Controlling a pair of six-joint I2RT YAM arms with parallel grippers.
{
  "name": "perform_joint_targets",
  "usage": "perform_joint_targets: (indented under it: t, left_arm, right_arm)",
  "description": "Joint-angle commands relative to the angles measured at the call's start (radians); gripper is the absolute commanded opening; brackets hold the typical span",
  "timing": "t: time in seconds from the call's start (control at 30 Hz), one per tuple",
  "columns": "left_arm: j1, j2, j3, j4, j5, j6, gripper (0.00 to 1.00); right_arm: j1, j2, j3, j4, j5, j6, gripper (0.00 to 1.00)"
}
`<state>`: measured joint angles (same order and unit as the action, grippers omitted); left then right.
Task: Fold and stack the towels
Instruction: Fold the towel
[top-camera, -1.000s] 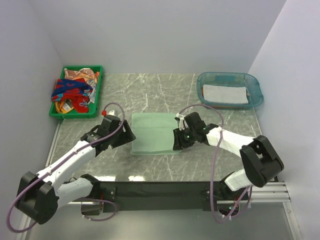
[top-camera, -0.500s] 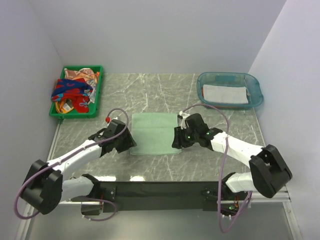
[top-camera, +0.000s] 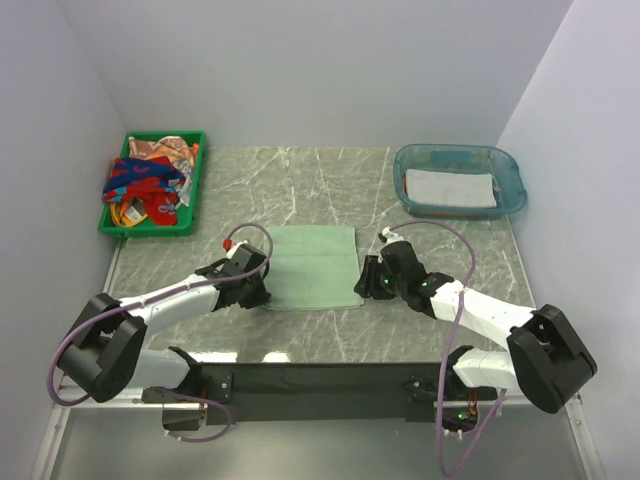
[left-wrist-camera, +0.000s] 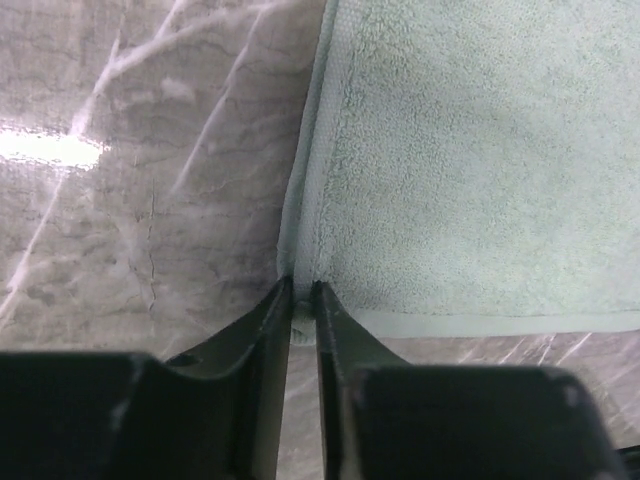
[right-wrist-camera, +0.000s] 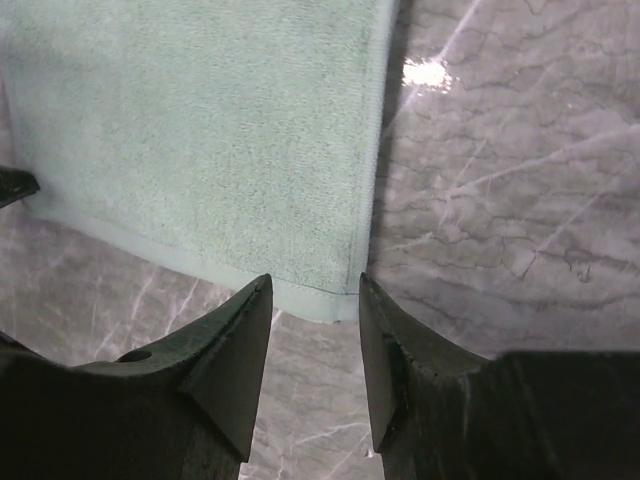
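Observation:
A sage green towel (top-camera: 312, 265) lies flat in the middle of the marble table. My left gripper (top-camera: 260, 296) sits at its near left corner. In the left wrist view the towel (left-wrist-camera: 470, 160) fills the upper right, and the left gripper (left-wrist-camera: 302, 298) is closing on the corner's hem. My right gripper (top-camera: 366, 286) is at the near right corner. In the right wrist view it (right-wrist-camera: 314, 288) stands open, with the corner of the towel (right-wrist-camera: 200, 130) lying between its fingertips, untouched.
A green tray (top-camera: 150, 231) at the far left holds several crumpled coloured towels (top-camera: 145, 180). A clear blue tub (top-camera: 515, 172) at the far right holds a folded whitish towel (top-camera: 450, 187). Grey walls close in the table on three sides.
The left gripper came down to the towel's near left corner, while the right gripper stayed by the near right corner. The left gripper nearly closed on the near left corner. The right gripper's opening stayed the same.

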<state>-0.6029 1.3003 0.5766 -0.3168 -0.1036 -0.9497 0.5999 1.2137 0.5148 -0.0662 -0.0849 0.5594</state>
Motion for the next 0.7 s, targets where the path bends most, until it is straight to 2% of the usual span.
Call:
perform_joint_targets:
  t: [0.0,0.1,0.47,0.57,0.67]
  left_arm:
    - [-0.017,0.016,0.017,0.012,-0.034,-0.001,0.20]
    - [-0.029,0.011,0.028,-0.007,-0.048,0.000,0.21]
    - [-0.048,0.013,0.068,-0.057,-0.087,0.014,0.34]
    - [-0.049,0.013,0.068,-0.053,-0.087,0.017,0.34]
    - [-0.052,0.020,0.074,-0.047,-0.081,0.020,0.32]
  right_arm:
    - [0.003,0.012,-0.018,0.060,0.046,0.071,0.47]
    - [0.005,0.024,-0.027,0.062,0.047,0.089,0.46]
    - [0.005,0.138,-0.021,0.065,0.016,0.119,0.43]
    - [0.005,0.144,-0.029,0.065,0.007,0.123,0.39]
    - [0.005,0.129,-0.027,0.085,0.005,0.122,0.27]
